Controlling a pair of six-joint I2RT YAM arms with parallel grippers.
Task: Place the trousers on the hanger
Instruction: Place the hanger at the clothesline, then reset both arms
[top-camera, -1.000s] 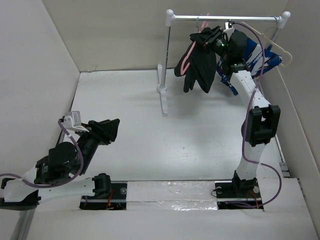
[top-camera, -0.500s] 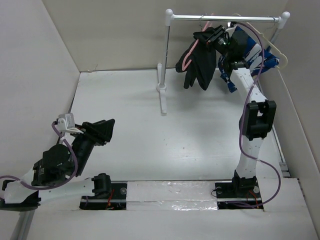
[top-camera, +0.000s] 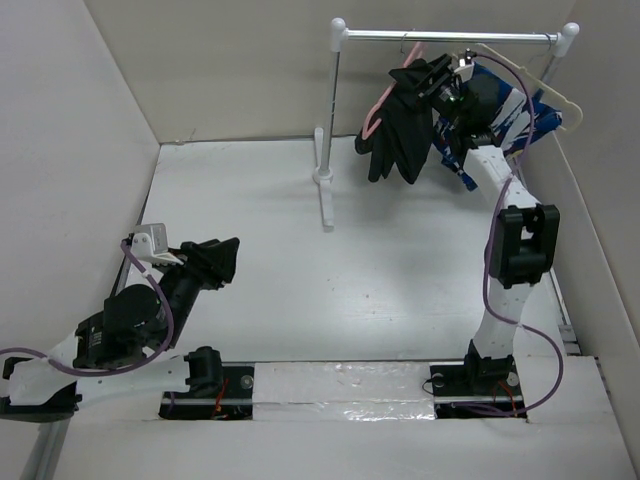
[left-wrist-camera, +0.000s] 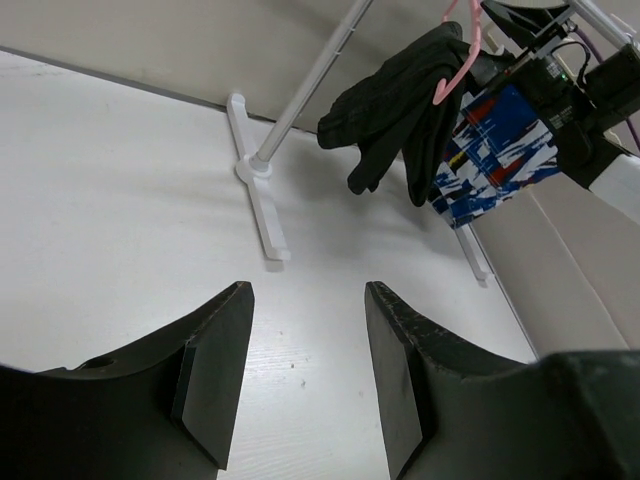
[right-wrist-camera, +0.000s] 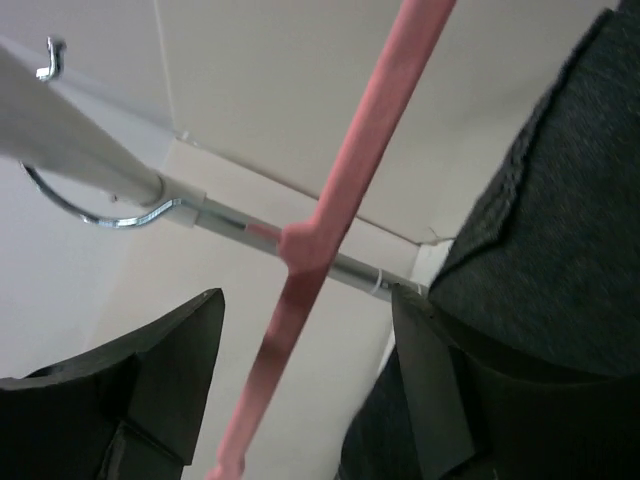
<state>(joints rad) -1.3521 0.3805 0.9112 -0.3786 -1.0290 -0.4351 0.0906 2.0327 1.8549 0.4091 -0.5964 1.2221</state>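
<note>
trousers (top-camera: 400, 135) draped on hanger (top-camera: 378, 108), up under rail (top-camera: 450, 37) at back right; patterned garment (top-camera: 520, 115) just right of them; left gripper (top-camera: 222, 262) front left

Two slim robot arms, the left arm (top-camera: 120, 335) and the right arm (top-camera: 515, 250), stand side by side. Each is built from smooth white tube-like links joined by chunky black joint housings and is mounted on a squat black base (top-camera: 470, 380). A thin purple cable (top-camera: 558, 365) loops loosely along the outside of each arm, and the left arm carries a small white connector block (top-camera: 152, 238) near its wrist. Both arms end in two broad, matte black, wedge-shaped fingers (left-wrist-camera: 215, 365) with flat inner faces.
</note>
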